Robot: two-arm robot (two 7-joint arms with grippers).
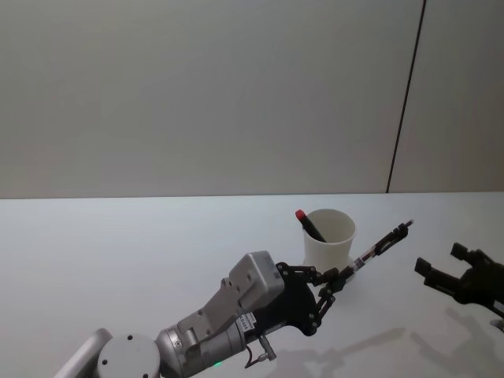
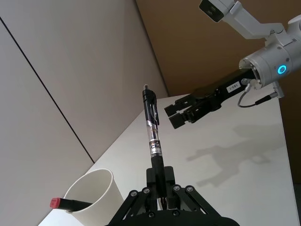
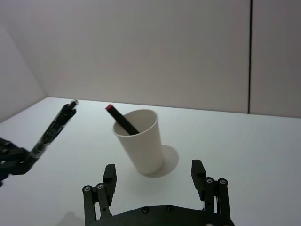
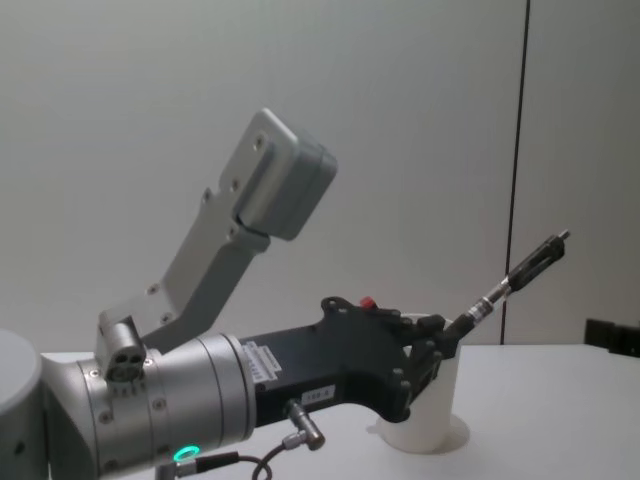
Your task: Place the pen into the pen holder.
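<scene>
My left gripper is shut on the lower end of a black pen with a clear barrel. The pen slants up and to the right, in the air just right of the pen holder, a white paper cup on the table. A black marker with a red cap leans inside the cup. In the left wrist view the pen rises from the fingers, with the cup beside it. My right gripper hovers open to the right, empty, facing the cup and the pen.
The white table stretches wide to the left and in front of the cup. A grey wall with a dark vertical seam stands behind the table's far edge.
</scene>
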